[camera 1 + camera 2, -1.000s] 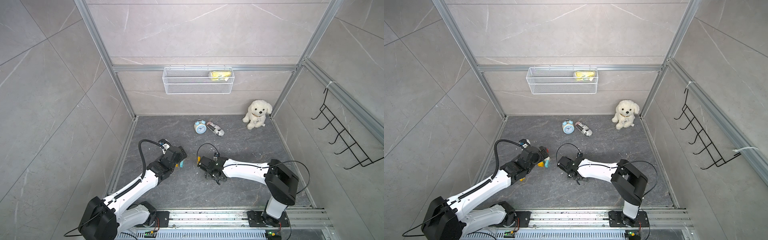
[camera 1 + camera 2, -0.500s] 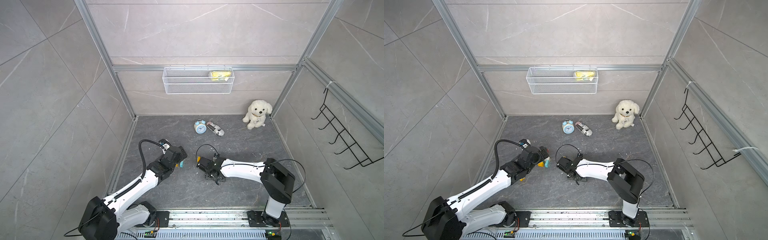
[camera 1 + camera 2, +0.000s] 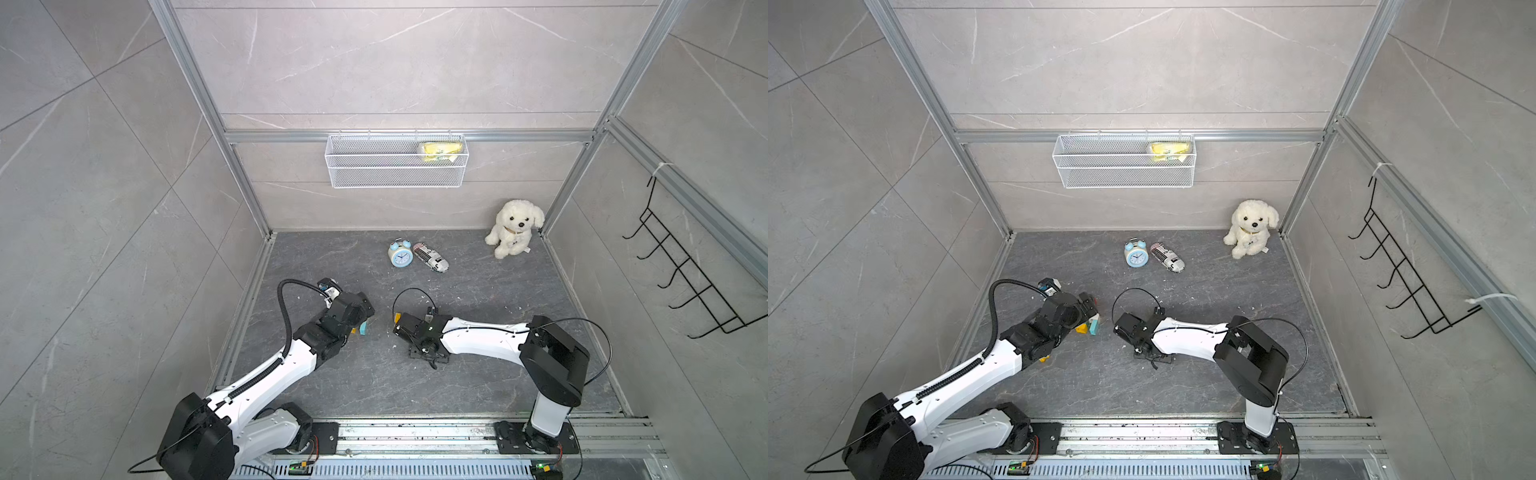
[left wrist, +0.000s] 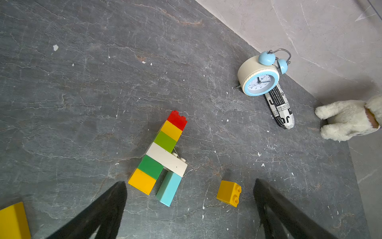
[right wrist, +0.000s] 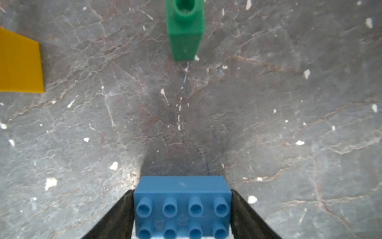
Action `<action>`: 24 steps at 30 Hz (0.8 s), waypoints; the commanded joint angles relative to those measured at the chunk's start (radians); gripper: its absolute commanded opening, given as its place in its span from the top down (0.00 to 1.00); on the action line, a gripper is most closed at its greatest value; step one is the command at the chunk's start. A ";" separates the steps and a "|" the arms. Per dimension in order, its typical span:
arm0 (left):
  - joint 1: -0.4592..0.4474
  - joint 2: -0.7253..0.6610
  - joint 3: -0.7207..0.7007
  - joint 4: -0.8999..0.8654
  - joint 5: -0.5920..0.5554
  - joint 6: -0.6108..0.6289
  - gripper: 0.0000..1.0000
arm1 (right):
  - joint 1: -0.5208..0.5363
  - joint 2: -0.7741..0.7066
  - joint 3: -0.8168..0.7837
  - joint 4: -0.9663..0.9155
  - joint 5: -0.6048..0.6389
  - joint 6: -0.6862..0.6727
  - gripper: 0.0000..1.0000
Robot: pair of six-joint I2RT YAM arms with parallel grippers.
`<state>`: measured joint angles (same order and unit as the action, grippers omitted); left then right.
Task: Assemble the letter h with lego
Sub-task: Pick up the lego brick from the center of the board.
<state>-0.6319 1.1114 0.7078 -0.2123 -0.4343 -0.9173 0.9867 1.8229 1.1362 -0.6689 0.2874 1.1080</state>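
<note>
In the left wrist view the lego assembly (image 4: 163, 151) lies flat on the dark floor: a column of red, yellow, green, white, green and yellow bricks, with a light blue brick (image 4: 169, 188) beside its lower end. A loose yellow brick (image 4: 229, 193) lies between the wide-apart fingers of my left gripper (image 4: 189, 183), which is open and holds nothing. My right gripper (image 5: 182, 191) is closing on a blue brick (image 5: 182, 207), a finger on each side and the studs facing the camera. A green brick (image 5: 186, 31) lies ahead of it. In a top view my left gripper (image 3: 361, 309) hangs over the light blue brick (image 3: 363, 328), and the right gripper (image 3: 399, 328) is close by.
An alarm clock (image 3: 400, 254) and a newspaper-print roll (image 3: 431, 257) lie at the back. A plush dog (image 3: 513, 228) sits in the back right corner. A wire basket (image 3: 395, 162) hangs on the back wall and a black hook rack (image 3: 685, 282) on the right wall. White flecks dot the floor.
My right arm has shifted a little to the left and its jaws have narrowed around the blue brick. The left arm has not moved.
</note>
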 commanded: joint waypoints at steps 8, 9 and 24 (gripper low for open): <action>0.007 -0.015 0.004 -0.001 -0.003 -0.009 0.01 | -0.001 0.019 0.010 -0.027 0.023 -0.002 0.46; 0.007 -0.019 0.003 -0.002 -0.003 -0.009 0.01 | 0.001 0.013 0.015 -0.032 0.030 -0.007 0.50; 0.026 -0.068 -0.009 -0.046 -0.088 -0.031 0.00 | 0.033 0.067 0.364 -0.229 0.109 -0.083 0.60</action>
<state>-0.6159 1.0775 0.7078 -0.2386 -0.4664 -0.9279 1.0168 1.8450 1.4376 -0.8230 0.3538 1.0496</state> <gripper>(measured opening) 0.994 0.657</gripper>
